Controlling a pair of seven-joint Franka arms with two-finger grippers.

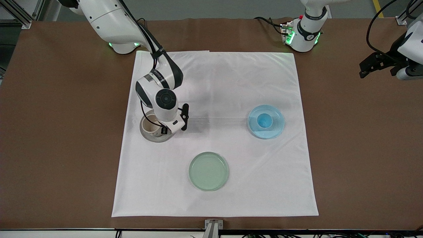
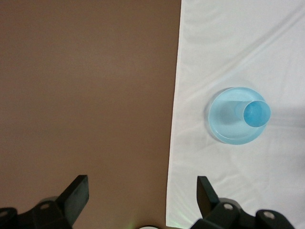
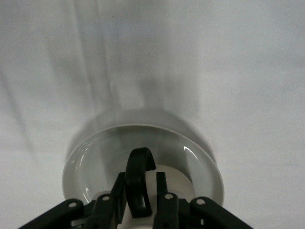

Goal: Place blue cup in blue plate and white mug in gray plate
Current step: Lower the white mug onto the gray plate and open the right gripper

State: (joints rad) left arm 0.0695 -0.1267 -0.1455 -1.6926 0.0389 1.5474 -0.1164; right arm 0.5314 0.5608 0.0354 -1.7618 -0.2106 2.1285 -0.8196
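Right gripper (image 3: 139, 205) opening around black handle of cream-white ceramic mug (image 1: 150, 125), mug on round gray plate (image 3: 95, 157), largely hidden by wrist. Small light-blue handleless cup (image 1: 264, 120) upright in round light-blue plate (image 1: 276, 130). Left gripper (image 2: 143, 195) spread wide, empty, over brown table (image 2: 86, 95), waiting.

You see a white cloth (image 1: 214, 132) spread across the middle of the brown tabletop (image 1: 59, 132). A pale green plate (image 1: 208, 171) sits low in the frame's center, on that cloth.
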